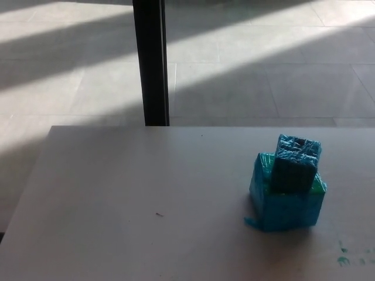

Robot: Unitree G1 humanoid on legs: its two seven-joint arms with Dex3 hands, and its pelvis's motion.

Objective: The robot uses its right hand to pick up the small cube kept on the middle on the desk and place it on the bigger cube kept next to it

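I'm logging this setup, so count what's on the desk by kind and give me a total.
Small cube: 1, resting on top of the bigger one
Bigger cube: 1, on the desk
Total: 2 cubes. No robot hand shows.

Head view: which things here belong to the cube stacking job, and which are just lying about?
Job:
small cube, resting on top of the bigger cube
bigger cube, on the desk

Lying about:
black post standing on the floor beyond the desk
green marks at the desk's near right corner
tiny speck on the desk

Neither hand shows.
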